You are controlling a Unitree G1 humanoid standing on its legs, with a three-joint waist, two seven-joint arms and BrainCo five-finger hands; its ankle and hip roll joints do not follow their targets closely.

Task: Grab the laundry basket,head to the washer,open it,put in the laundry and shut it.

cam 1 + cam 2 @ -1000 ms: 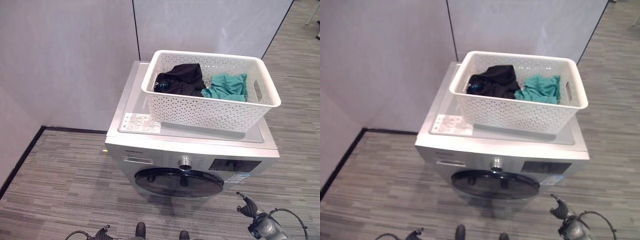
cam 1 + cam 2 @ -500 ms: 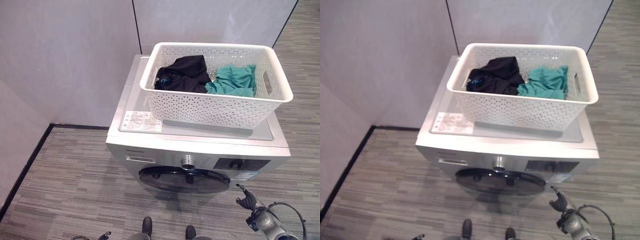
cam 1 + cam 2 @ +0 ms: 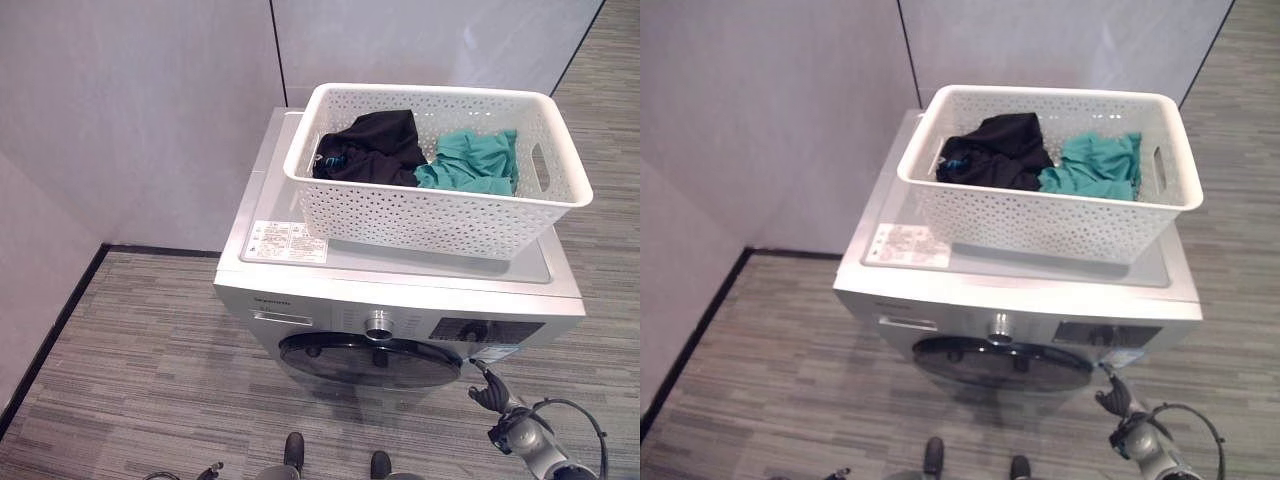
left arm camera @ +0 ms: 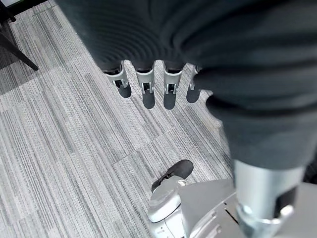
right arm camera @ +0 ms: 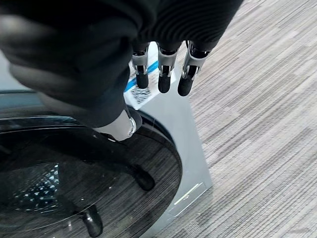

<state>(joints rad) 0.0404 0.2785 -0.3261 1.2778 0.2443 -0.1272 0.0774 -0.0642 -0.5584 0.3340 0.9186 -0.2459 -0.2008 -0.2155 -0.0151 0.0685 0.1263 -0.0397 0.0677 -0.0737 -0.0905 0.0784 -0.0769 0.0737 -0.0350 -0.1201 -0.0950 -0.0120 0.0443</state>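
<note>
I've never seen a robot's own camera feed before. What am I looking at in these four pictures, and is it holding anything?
The two wide pictures come from cameras in a humanoid robot's head, looking down. They show a silver washer with its round dark door shut. A white laundry basket stands on top, holding a black garment and a teal garment. The two close pictures come from wrist cameras. The left hand hangs over the carpet, fingers straight. The right hand is beside the door's right edge, fingers straight too. Neither hand holds anything.
</note>
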